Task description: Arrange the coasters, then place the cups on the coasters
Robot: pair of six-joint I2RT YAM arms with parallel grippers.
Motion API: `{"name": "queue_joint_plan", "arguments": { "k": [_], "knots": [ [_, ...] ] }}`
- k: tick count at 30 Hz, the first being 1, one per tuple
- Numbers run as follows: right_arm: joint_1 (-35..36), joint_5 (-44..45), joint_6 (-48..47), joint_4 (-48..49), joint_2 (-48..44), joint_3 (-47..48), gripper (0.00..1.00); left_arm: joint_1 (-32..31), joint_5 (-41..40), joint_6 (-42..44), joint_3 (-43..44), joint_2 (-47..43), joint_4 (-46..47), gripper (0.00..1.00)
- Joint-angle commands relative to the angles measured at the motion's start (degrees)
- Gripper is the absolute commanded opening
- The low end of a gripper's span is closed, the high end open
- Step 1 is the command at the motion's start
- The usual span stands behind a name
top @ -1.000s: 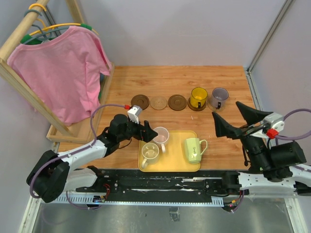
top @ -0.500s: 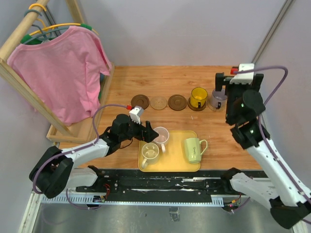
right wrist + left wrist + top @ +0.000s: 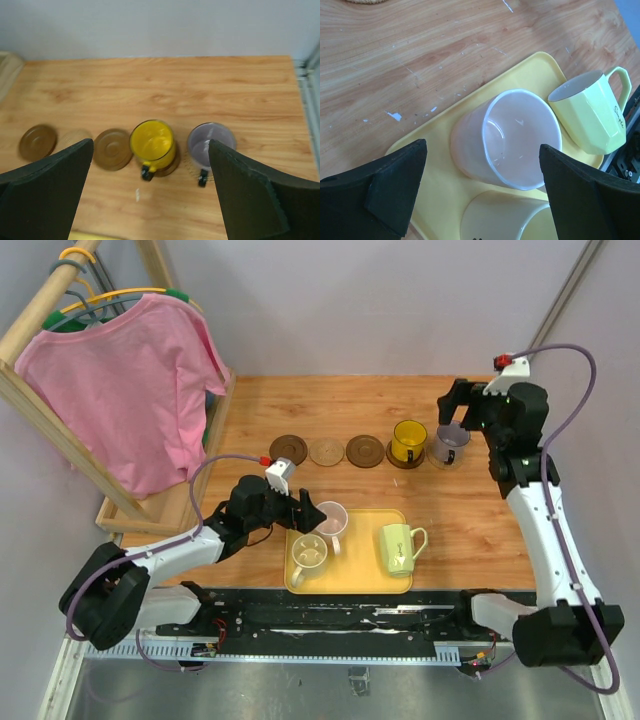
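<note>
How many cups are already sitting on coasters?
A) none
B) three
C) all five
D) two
D: only the yellow cup and the grey-purple cup stand on coasters, while the pink cup, the cream cup and the pale green cup are in the yellow tray.

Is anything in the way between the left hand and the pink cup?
Nothing visible. The left hand is open, and the pink cup sits straight ahead of it on the yellow tray, with nothing between them.
</note>
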Motion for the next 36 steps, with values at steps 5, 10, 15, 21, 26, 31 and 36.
{"name": "queue_joint_plan", "arguments": {
  "k": [5,10,15,21,26,31,36],
  "knots": [
    [-0.24,-19.14,5.77,-13.01,-16.43,-9.57,0.82,-0.55,3.99,2.93,2.44,-0.74,-1.26,0.98],
    [-0.26,-24.22,5.67,-23.84,-20.51,-13.28,0.74,-0.60,4.27,4.05,2.34,-2.03,-2.30,0.98],
    [-0.27,-21.87,5.35,-30.17,-18.80,-19.61,0.64,-0.63,4.31,4.43,2.40,-1.63,-2.53,0.98],
    [-0.26,-22.41,5.36,-30.33,-13.04,-23.83,0.61,-0.62,4.00,3.94,1.54,-1.59,-1.88,0.98],
    [-0.26,-21.28,5.91,-29.84,-10.31,-24.57,0.56,-0.60,3.28,3.91,0.90,-1.88,-1.84,0.98],
    [-0.27,-21.22,7.18,-29.02,-9.50,-27.04,0.45,-0.64,2.72,3.87,0.78,-1.74,-1.84,0.98],
    [-0.26,-20.52,8.04,-31.24,-10.73,-29.01,0.44,-0.58,2.65,3.77,0.56,-1.56,-1.65,0.98]
  ]
}}
